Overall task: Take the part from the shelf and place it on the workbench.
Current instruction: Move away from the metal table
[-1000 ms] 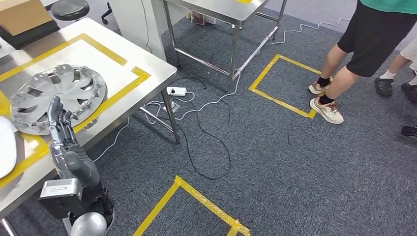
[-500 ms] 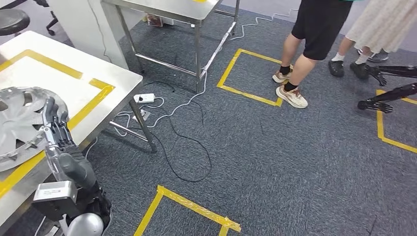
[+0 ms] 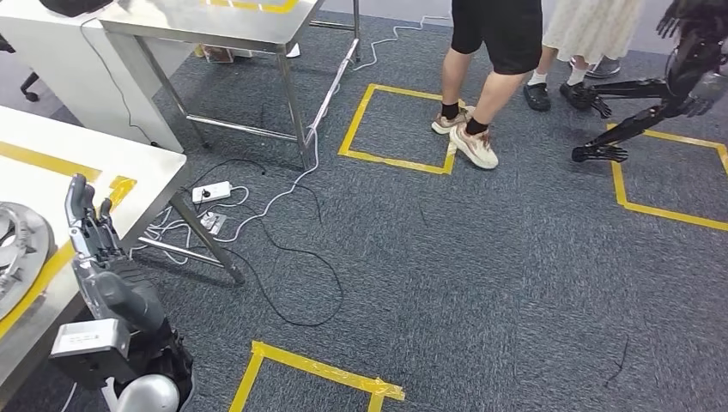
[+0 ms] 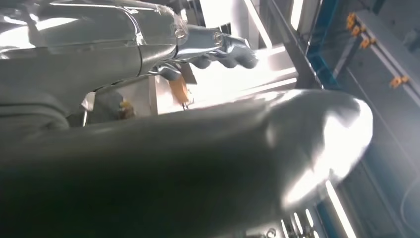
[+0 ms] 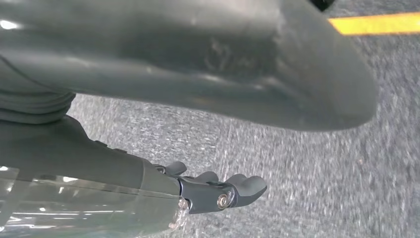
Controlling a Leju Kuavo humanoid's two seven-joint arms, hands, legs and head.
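Note:
A silver wheel cover (image 3: 15, 251) lies on the white workbench (image 3: 103, 167) at the far left, cut off by the picture's edge. My left hand (image 3: 86, 225) stands raised beside it over the bench's yellow tape, fingers straight up and holding nothing. In the left wrist view the left hand (image 4: 218, 47) is stretched out empty against bright ceiling lights. In the right wrist view my right hand (image 5: 218, 191) hangs over grey carpet, fingers loosely extended, with nothing in it.
A steel table (image 3: 215, 17) stands at the back left, with a power strip (image 3: 210, 191) and loose cables on the carpet below. Yellow tape squares (image 3: 399, 124) mark the floor. Two people (image 3: 489, 34) stand at the back, and a dark robot (image 3: 678, 77) at the far right.
The camera has swung to the right: bench and wheel cover have slid to the left edge, and the people and the dark robot have come further in. My left hand keeps its raised pose.

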